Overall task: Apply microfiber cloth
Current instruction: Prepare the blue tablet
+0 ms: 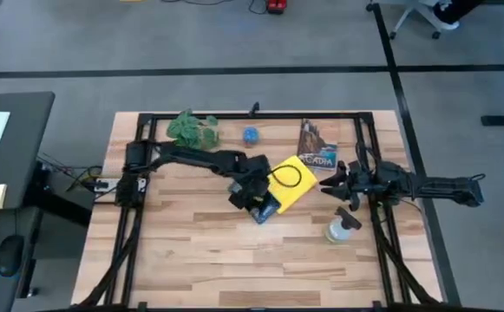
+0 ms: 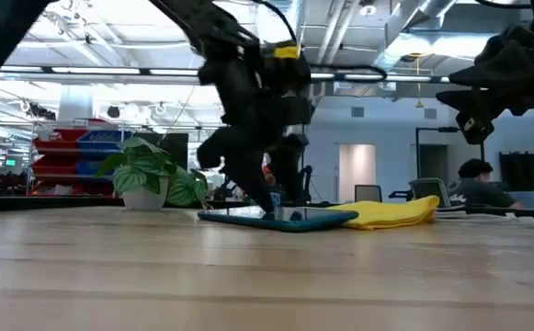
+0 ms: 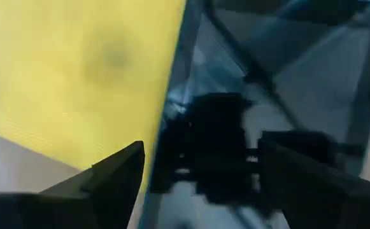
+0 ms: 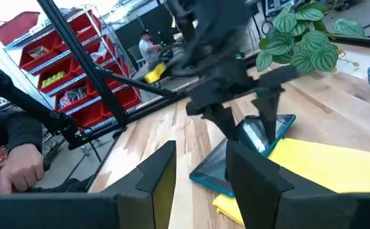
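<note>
Yellow cloth (image 1: 297, 180) lies beside the tablet (image 1: 265, 208), stretching toward the right jaws (image 1: 337, 184), open nearby; left jaws (image 1: 253, 196), open, stand on the tablet.

Grey floor (image 1: 234, 43) marked with dark tape lines surrounds the wooden table (image 1: 208, 251). Red storage bins (image 4: 41, 54) line shelving; bright ceiling lights (image 2: 110, 28) and exposed ducts (image 2: 358, 18) hang overhead.

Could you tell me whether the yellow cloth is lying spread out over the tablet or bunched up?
Mostly spread: the yellow cloth lies fairly flat, but beside the tablet, whose screen is bare under the left gripper.
</note>
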`<state>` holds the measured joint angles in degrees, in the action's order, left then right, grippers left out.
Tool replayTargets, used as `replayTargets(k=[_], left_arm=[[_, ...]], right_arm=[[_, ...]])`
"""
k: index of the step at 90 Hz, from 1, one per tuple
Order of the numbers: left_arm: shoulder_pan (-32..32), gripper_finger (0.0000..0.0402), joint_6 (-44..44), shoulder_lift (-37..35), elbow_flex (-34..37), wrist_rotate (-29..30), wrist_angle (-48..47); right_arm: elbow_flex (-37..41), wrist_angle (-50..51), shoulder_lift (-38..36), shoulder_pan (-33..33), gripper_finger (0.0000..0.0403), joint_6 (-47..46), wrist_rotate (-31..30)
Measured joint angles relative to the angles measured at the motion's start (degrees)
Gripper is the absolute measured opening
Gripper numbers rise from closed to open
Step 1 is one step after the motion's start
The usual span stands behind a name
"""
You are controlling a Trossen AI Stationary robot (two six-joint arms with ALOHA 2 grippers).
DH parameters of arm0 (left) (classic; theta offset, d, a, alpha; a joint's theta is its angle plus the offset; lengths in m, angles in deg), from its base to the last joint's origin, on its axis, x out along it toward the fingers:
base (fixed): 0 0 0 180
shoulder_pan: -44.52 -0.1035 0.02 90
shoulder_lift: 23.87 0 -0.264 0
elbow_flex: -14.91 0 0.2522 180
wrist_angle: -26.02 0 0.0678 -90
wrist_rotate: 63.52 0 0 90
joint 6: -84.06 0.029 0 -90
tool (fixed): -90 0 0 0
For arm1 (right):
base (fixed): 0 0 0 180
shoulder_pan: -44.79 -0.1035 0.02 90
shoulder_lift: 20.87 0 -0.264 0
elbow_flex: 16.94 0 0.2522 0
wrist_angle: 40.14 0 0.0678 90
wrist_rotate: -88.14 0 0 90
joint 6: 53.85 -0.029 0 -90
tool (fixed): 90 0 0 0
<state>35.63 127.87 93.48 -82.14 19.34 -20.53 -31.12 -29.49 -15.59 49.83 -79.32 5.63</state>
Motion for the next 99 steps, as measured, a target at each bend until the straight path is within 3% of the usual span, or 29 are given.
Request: replayTargets(k=[25,51,74,99], left_arm=[[-4.3,0.0294,1.1,2.2,-2.4,-0.8,-4.3],[-4.1,0.0293,1.0,7.2,-2.8,-0.8,-4.5],[-3.7,0.0291,-0.6,7.5,-4.6,0.6,-7.3],[-2.0,0.0226,-1.9,8.1,-10.6,2.9,-14.8]], right_arm=[[0.0,0.1,0.0,0.0,0.0127,0.1,0.0],[0.0,0.3,0.0,0.0,0.0127,0.4,0.0],[0.0,0.4,0.0,0.0,0.0127,0.4,0.0],[0.0,0.4,0.0,0.0,0.0127,0.4,-0.1]])
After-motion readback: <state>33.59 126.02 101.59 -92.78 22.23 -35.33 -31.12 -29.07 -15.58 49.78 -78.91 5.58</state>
